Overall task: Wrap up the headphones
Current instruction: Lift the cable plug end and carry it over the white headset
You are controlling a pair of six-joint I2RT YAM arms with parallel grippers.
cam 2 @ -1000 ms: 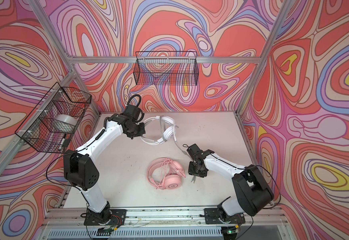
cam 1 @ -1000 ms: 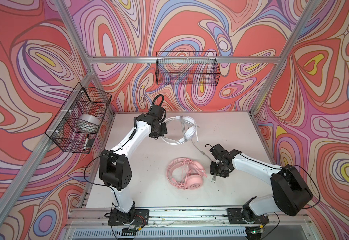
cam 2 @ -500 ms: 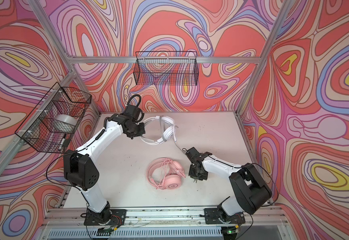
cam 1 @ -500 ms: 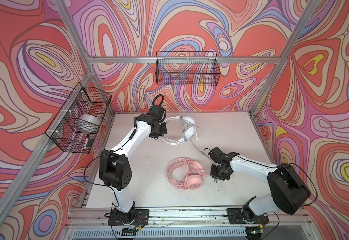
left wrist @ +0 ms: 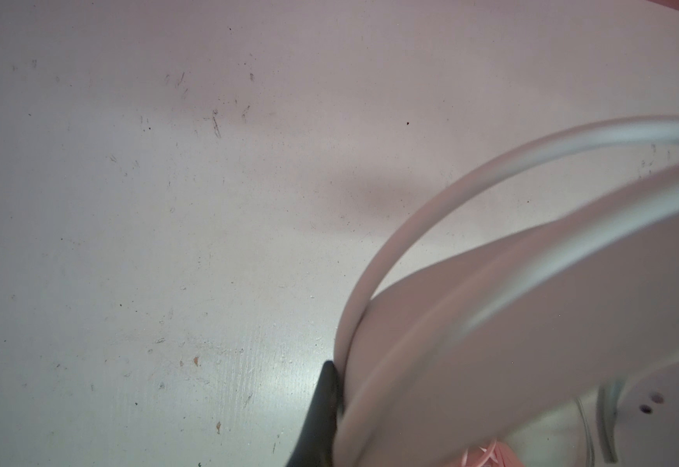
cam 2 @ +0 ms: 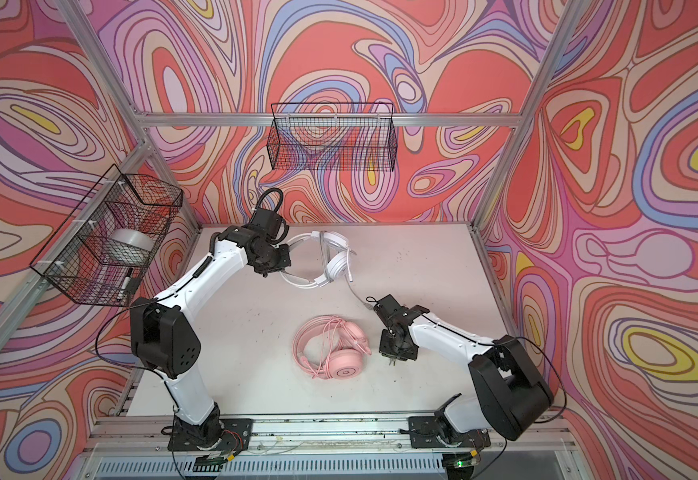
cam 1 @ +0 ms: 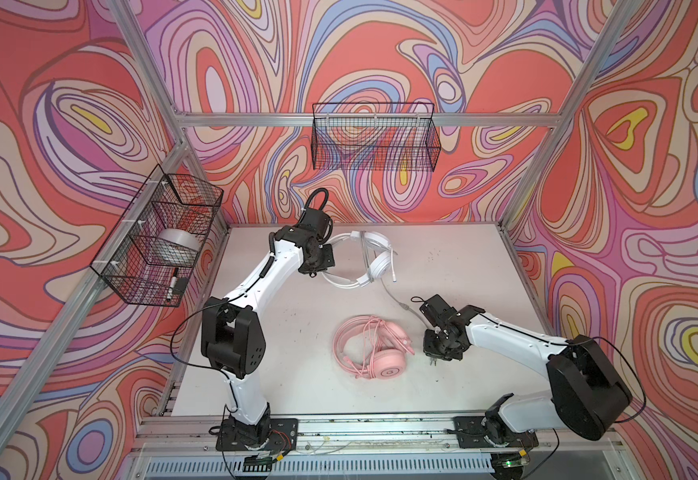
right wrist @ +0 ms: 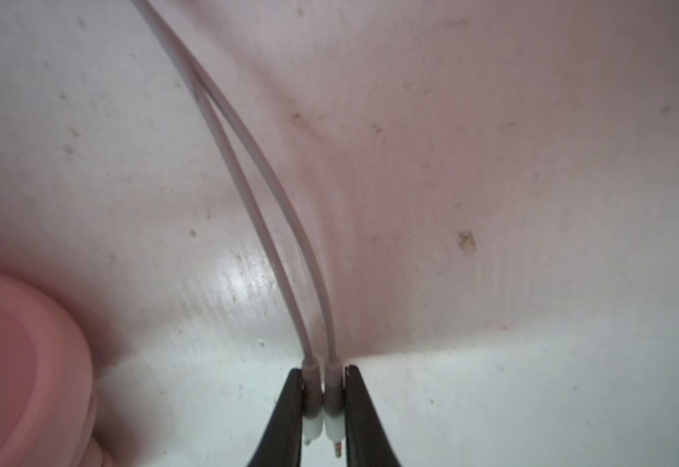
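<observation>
White headphones [cam 1: 380, 262] in left tool [cam 1: 316, 272]

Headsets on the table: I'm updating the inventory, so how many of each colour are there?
Pink headset: 1
White headset: 1
Total: 2

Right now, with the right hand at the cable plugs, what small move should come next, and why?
Probably lift the right hand a little and carry the plugs toward the white headset. Its jaws pinch both plugs, the cable lies loose on the table, and the left hand grips that headset, so winding can begin.
</observation>
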